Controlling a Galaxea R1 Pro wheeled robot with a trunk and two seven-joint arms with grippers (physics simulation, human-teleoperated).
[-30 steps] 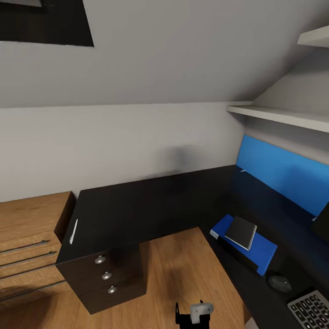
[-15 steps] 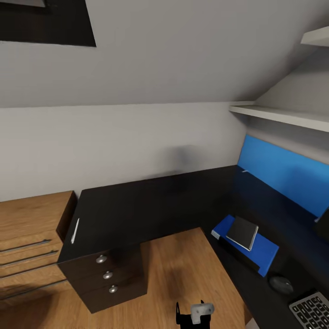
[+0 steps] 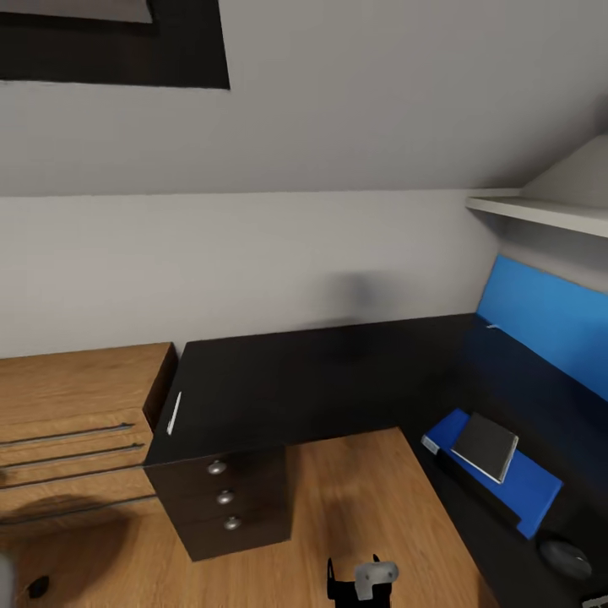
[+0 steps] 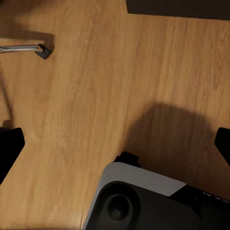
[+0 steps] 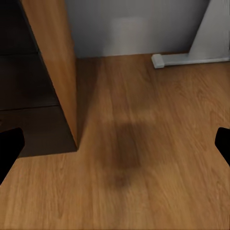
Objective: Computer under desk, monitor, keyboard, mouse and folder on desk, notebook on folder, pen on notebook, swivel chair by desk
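While both grippers hang over the wooden floor with jaws spread wide and holding nothing, the pen (image 3: pixel 174 413) lies near the desk's (image 3: pixel 321 371) left edge, probably light, thin and apt to roll, best pinched across its middle.

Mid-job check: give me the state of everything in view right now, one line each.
Pen: lying flat at the desk edge above the drawers, not yet stacked.
Drawers: all three closed.
Folder: flat on desk.
Notebook: closed, stacked on folder.
Mouse: on desk beside folder.
Both jaws: open, empty.
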